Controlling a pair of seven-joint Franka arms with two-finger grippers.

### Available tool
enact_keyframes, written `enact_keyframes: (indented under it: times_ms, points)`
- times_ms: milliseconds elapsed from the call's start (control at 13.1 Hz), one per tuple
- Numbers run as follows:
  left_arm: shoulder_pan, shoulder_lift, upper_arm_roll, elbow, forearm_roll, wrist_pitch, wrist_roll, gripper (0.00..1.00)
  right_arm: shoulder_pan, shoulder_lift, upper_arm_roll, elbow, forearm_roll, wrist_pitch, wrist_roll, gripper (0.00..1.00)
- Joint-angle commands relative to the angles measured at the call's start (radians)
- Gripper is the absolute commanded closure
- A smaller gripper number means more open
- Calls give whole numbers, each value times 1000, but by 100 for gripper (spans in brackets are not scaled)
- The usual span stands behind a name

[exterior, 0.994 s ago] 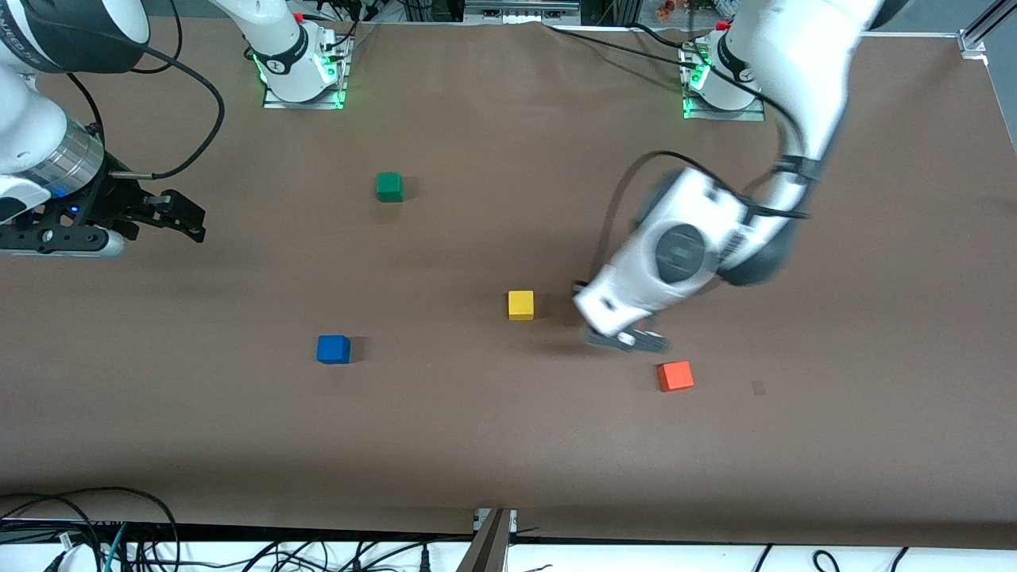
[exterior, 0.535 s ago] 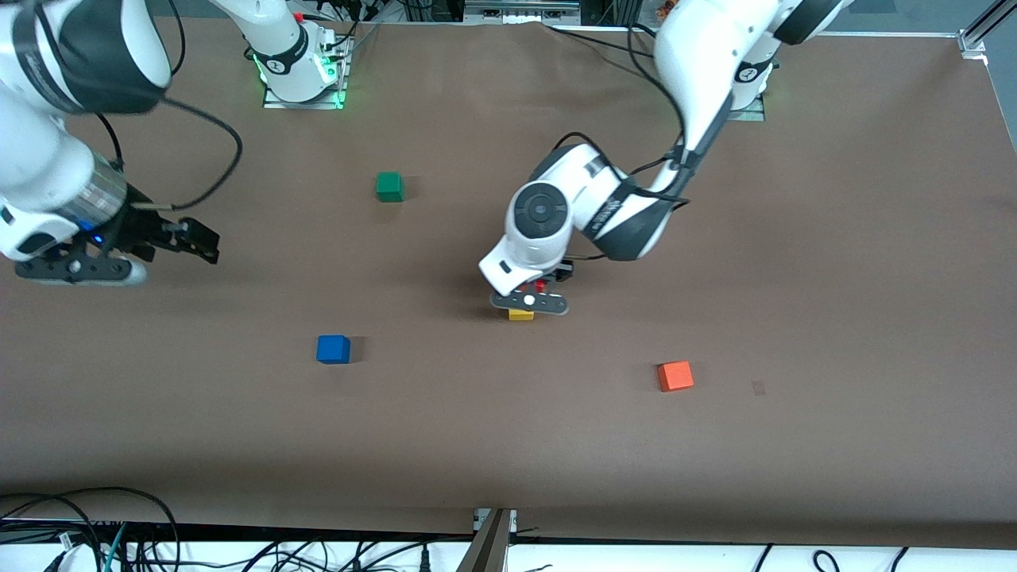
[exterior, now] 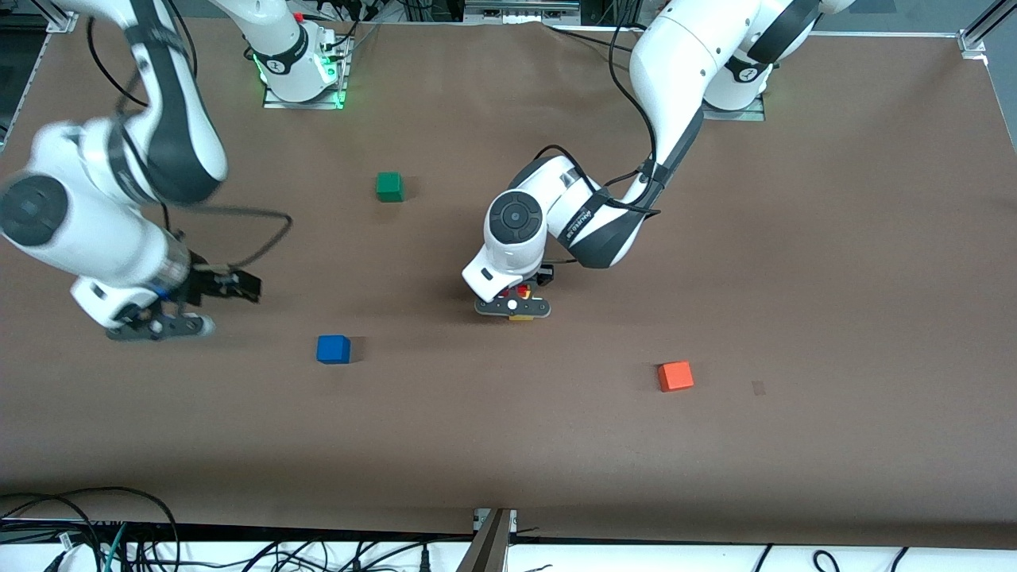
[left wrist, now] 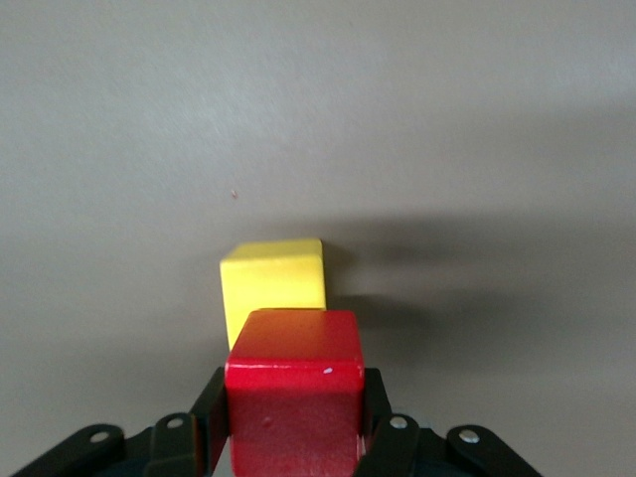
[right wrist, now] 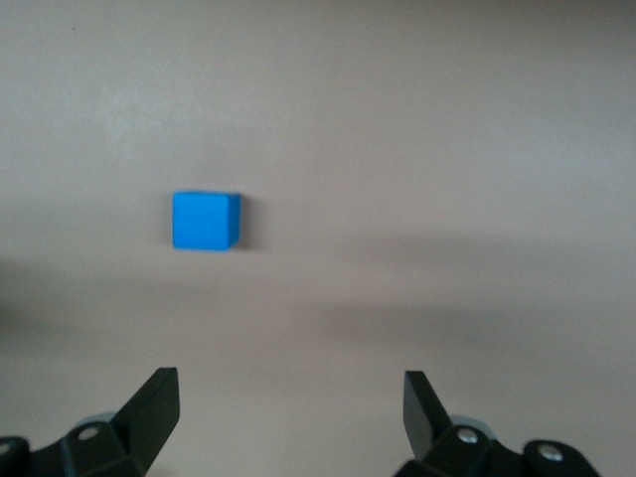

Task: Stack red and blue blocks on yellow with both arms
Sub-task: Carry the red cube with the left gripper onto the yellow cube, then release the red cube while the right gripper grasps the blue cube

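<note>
The yellow cube (exterior: 522, 317) sits mid-table, mostly hidden under my left gripper (exterior: 515, 305). In the left wrist view, the left gripper (left wrist: 294, 417) is shut on the red block (left wrist: 294, 397), held just over the yellow cube (left wrist: 273, 283); I cannot tell if they touch. The blue block (exterior: 333, 349) lies on the table toward the right arm's end, nearer the front camera than the yellow cube. My right gripper (exterior: 245, 287) is open and empty above the table beside the blue block, which shows ahead of it in the right wrist view (right wrist: 206, 221), apart from the gripper (right wrist: 288, 397).
A green cube (exterior: 389, 187) sits nearer the robot bases than the blue block. An orange cube (exterior: 675, 376) lies toward the left arm's end, nearer the front camera than the yellow cube. Brown table cover (exterior: 715, 477) all around.
My left gripper carried the red block from beside the yellow cube to over it and came lower. My right arm swung in from the table's end toward the blue block.
</note>
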Motion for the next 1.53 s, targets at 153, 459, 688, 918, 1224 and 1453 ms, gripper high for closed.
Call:
enact_keyframes:
  times_ms: [153, 459, 688, 918, 1224, 1453]
  points:
    - [-14, 36, 27, 54, 19, -2, -16, 100, 45, 354, 2, 291, 111, 127, 87, 0]
    - [-17, 44, 33, 54, 19, 0, -18, 100, 109, 432, 1, 286, 109, 206, 170, 0]
    - [-14, 49, 33, 59, 17, 0, -18, 72, 112, 430, -1, 229, 108, 210, 184, 0]
    - [-5, 40, 36, 86, 15, -8, -20, 0, 97, 424, -10, 213, 100, 202, 140, 0]
    - [49, 18, 33, 140, 15, -104, -7, 0, 80, 413, -9, 200, 112, 161, 164, 0]
    - [171, -84, 30, 152, 11, -221, 136, 0, 80, 403, -9, 190, 117, 124, 235, 0]
